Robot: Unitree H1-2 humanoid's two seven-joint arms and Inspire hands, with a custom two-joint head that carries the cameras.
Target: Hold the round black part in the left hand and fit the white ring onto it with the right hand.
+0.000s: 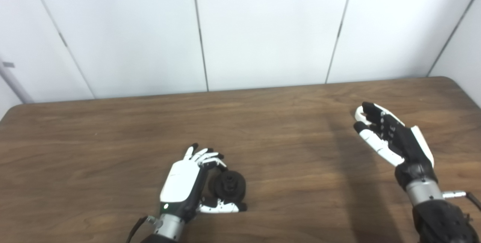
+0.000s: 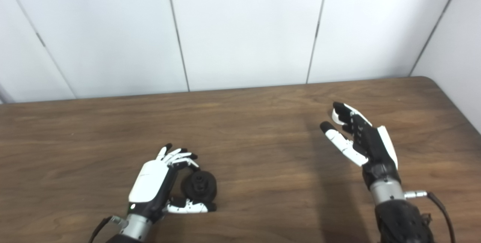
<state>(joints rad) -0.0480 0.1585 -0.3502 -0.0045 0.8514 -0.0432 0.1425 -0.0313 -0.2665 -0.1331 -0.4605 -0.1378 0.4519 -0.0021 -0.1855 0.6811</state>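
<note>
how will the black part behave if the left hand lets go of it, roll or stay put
The black part is round and seems to stand on edge on the table, so it could roll toward the right. The left hand cups it between fingers and thumb, blocking a roll leftward. Its stepped hub looks rigid, probably hard plastic, so it should not flex.

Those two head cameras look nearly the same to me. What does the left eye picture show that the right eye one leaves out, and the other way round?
Only the left eye view shows a grey pole at the far left wall.

Only the right eye view shows more of the cable trailing from the right wrist.

Both show the wooden table, the left hand cupped around the round black part near the front edge, and the right hand open, raised over the table's right side. I cannot make out the white ring in either.
</note>
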